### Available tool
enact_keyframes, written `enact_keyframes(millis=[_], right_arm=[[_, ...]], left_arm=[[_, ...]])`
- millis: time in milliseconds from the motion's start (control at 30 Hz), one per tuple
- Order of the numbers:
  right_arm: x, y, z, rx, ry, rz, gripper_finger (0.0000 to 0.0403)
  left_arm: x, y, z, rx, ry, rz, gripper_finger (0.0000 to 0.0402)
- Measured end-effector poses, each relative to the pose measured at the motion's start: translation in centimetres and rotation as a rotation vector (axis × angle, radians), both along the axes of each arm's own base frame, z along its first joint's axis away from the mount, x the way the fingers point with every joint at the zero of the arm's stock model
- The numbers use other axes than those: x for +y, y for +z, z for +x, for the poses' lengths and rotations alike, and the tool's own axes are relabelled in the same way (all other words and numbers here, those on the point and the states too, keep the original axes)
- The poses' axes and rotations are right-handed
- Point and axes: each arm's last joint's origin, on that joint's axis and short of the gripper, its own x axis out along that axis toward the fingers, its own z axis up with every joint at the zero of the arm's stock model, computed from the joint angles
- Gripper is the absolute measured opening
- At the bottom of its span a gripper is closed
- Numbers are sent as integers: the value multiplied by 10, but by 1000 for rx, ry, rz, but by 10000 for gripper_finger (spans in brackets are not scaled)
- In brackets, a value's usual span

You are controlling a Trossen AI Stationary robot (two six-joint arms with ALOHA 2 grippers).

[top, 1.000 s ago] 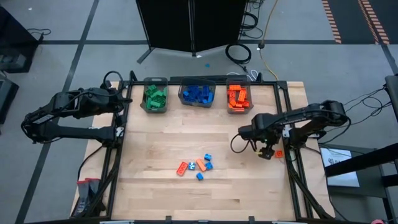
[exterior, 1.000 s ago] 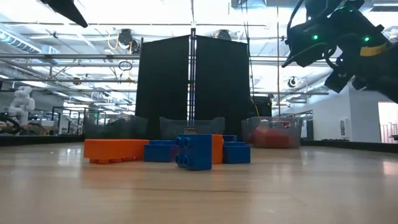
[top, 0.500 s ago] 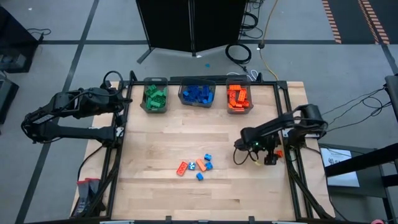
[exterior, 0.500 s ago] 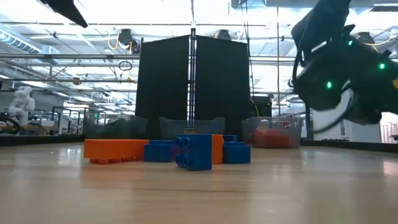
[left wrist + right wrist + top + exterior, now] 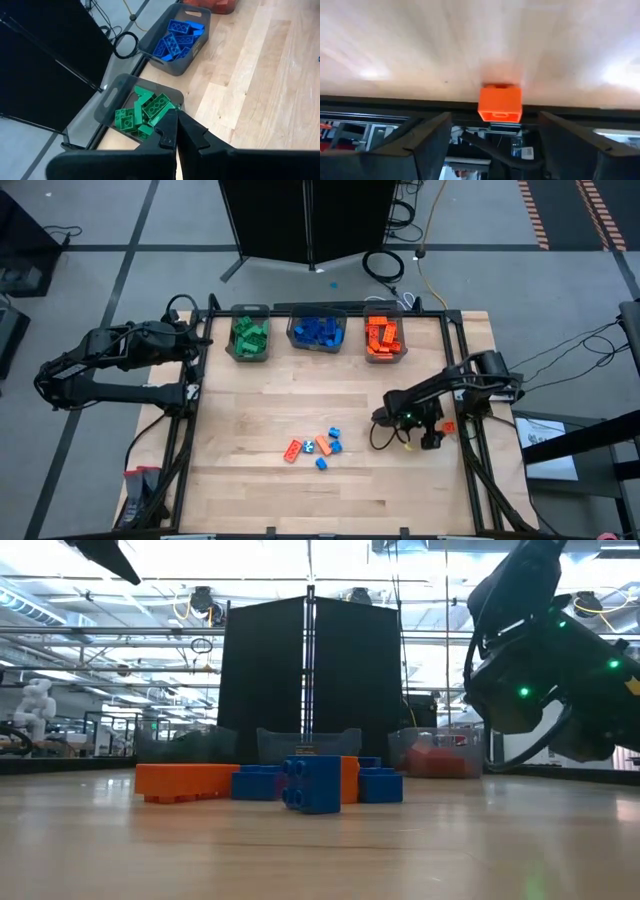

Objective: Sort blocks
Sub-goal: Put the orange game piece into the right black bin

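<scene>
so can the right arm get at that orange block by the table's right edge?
Probably yes. The right claw is open, facing the orange block at the table edge, with nothing between them.

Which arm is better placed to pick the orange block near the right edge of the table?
The right. The right gripper hangs open near that orange block, which lies ahead of its fingers; the left gripper rests shut far across the table.

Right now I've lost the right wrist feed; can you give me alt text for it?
An orange block sits at the wooden table's edge, apart from and centred between the right gripper's open dark fingers, against a dark frame rail.
</scene>
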Motion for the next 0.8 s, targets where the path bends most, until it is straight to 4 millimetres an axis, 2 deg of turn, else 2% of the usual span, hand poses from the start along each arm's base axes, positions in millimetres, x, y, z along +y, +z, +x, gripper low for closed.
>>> enact_keyframes(millis=[133, 367, 500, 600, 800], right_arm=[[3, -4, 0, -31, 8, 20, 293], [2, -16, -27, 73, -13, 26, 293], [2, -21, -31, 59, -14, 40, 280], [2, -22, -30, 44, -13, 42, 245], [2, -23, -30, 33, -8, 49, 120]], left_arm=[[0, 0, 0, 0, 1, 0, 0], [0, 0, 0, -1, 1, 0, 0], [0, 0, 0, -5, 4, -3, 0], [0, 0, 0, -6, 5, -4, 0], [0, 0, 0, -8, 5, -3, 0]])
